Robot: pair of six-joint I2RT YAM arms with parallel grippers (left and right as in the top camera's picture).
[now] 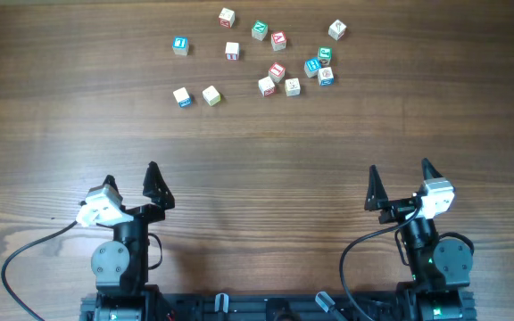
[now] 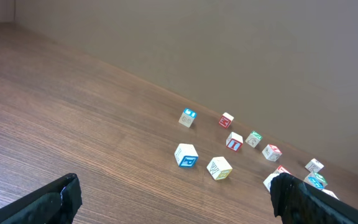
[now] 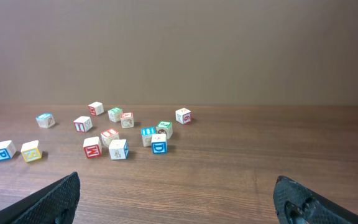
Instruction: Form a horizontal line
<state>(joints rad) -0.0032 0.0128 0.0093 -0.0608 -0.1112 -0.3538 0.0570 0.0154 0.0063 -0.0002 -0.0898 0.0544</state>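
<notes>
Careful now, because the danger from here is crowding. Your left gripper (image 1: 130,176) and right gripper (image 1: 400,169) both hang near your edge of the surface (image 1: 257,178). Their fingers are spread wide apart with nothing between them, well away from the cubes (image 1: 277,71). Go for the tight knot (image 1: 311,66) on the right of the scatter and those spread fingers will likely nudge a neighbour before they close, since three cubes there sit just beside one another. A bumped cube can tip onto another face or skid off. Bring both arms into that same patch and they may foul each other. Further along, pressing a new cube too hard against the row could shunt the placed ones out of true.

As for the line itself, there's none yet. Fourteen or so small pale wooden cubes with red, green, blue and yellow printing lie loose across the far half of the surface, most turned at odd angles. A blue-faced cube (image 1: 182,97) and a yellow-faced cube (image 1: 211,95) sit near each other at the near-left of the group. A lone cube (image 1: 337,30) stands off at the far right. Nothing reads as a row.
</notes>
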